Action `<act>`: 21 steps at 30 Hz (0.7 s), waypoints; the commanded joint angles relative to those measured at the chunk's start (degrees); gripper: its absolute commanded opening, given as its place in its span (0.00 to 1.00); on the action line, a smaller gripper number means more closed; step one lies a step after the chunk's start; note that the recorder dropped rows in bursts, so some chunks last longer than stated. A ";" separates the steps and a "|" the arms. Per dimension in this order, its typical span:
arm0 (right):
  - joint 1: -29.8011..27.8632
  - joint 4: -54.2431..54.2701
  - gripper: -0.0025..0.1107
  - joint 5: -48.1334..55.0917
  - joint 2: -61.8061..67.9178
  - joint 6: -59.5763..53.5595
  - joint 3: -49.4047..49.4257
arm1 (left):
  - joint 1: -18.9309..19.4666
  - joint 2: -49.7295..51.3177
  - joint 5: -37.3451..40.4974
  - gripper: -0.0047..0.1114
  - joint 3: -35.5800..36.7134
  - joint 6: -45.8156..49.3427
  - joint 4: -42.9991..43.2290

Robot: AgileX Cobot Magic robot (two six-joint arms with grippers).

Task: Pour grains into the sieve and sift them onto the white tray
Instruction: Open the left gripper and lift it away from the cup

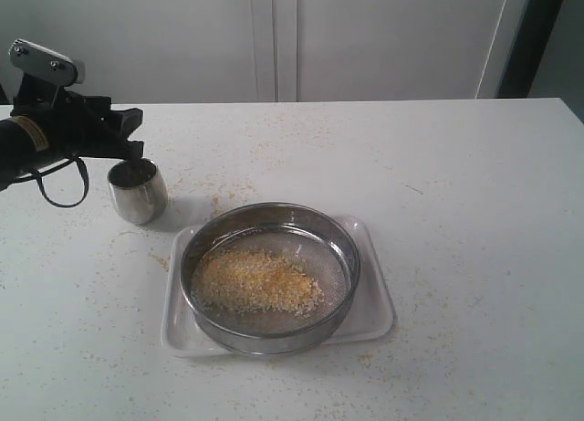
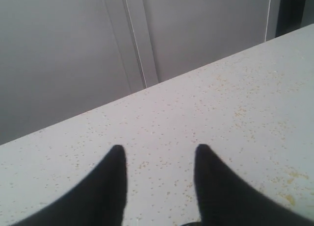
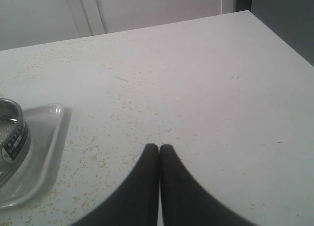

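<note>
Your left hand (image 2: 160, 147) is spread at the steel cup (image 1: 138, 193); your right hand (image 3: 159, 146) is pressed together, empty. The grains (image 1: 255, 282) lie in the sieve (image 1: 274, 342) on the white tray (image 1: 372, 313), at the cup's four o'clock.

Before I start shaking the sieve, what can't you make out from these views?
Exterior view: the sieve covers the white tray floor, so any grains fallen through are hidden.
Exterior view: the steel cup inside is dark and partly behind the left gripper.
Left wrist view: the bottom edge cuts off the cup, so contact is unclear.
Right gripper: outside the exterior view, seen only in its wrist view.
</note>
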 commanded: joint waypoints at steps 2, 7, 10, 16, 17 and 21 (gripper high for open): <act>-0.19 -0.29 0.02 -0.78 -0.24 0.16 0.26 | -0.03 -1.59 3.89 0.14 -0.04 0.19 0.85; -0.19 -0.29 0.02 -0.78 -0.24 0.16 0.26 | -0.03 -2.05 7.92 0.04 -0.04 -4.45 3.40; -0.19 -0.29 0.02 -0.78 -0.24 0.16 0.26 | -0.03 -3.33 12.24 0.04 -0.04 -12.74 7.38; -0.19 -0.29 0.02 -0.78 -0.24 0.16 0.26 | -0.03 -8.53 26.34 0.04 -0.04 -20.18 13.80; -0.19 -0.29 0.02 -0.78 -0.24 0.16 0.26 | -0.03 -9.38 28.74 0.04 -0.04 -21.28 13.80; -0.19 -0.29 0.02 -0.78 -0.24 0.16 0.26 | -0.03 -12.82 36.65 0.04 -0.04 -20.99 13.91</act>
